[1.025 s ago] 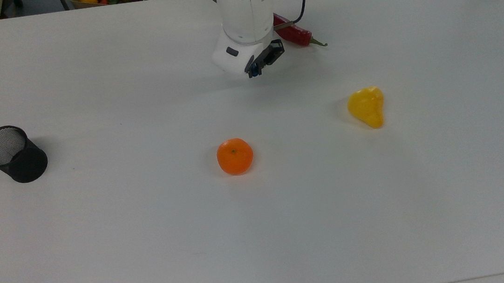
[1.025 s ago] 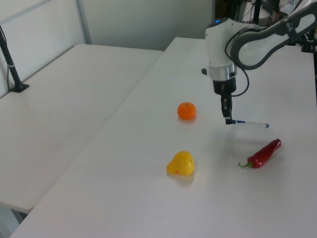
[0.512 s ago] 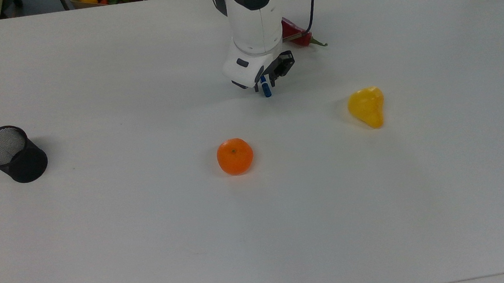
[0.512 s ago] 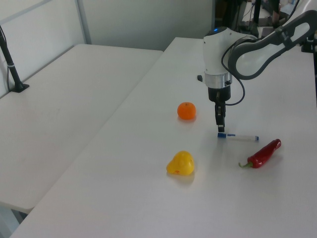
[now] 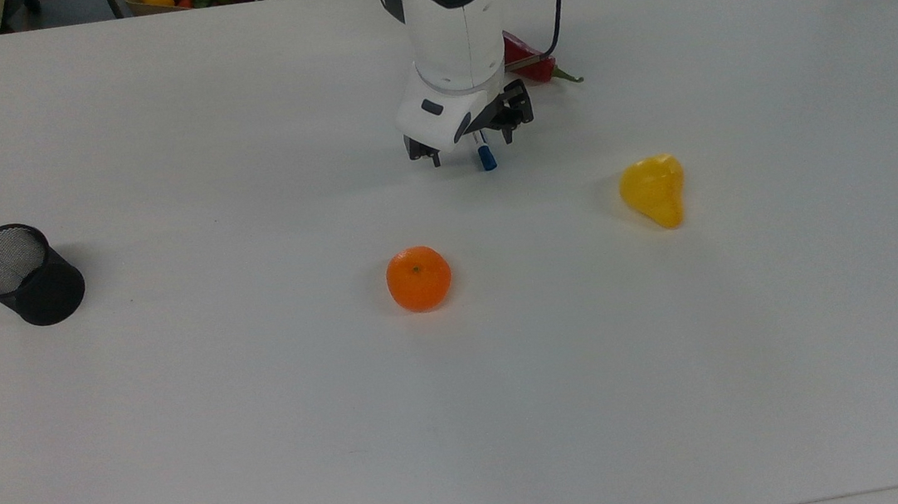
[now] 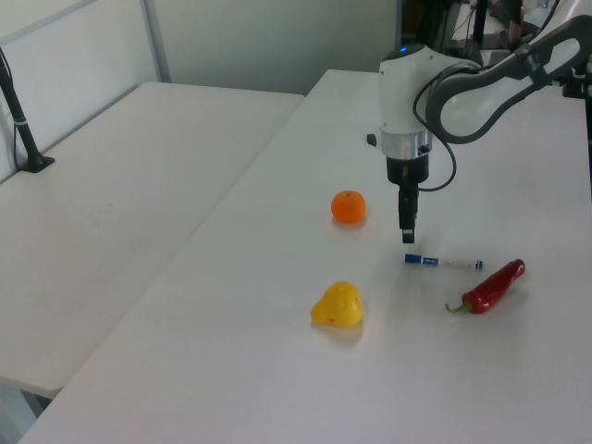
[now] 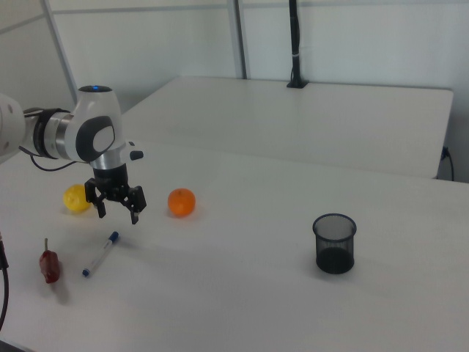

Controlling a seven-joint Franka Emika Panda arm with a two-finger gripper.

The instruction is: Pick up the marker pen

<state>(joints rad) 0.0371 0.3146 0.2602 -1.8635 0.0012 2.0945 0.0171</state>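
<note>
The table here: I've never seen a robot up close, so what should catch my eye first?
The white arm, its open gripper hanging just above a marker lying flat on the table. Then the bright things around it: an orange, a yellow fruit, a red chilli, and a black mesh cup off alone.

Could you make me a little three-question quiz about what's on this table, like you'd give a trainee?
1. True or false: the gripper is clamped on the marker pen.
2. Which lies closest to the marker pen in the left view? A: the orange. B: the red chilli. C: the black mesh cup.
3. Fill in: the marker pen's cap is ____.

Key:
1. False: its fingers are spread, above the pen, which lies flat on the table.
2. B.
3. Blue.
</note>
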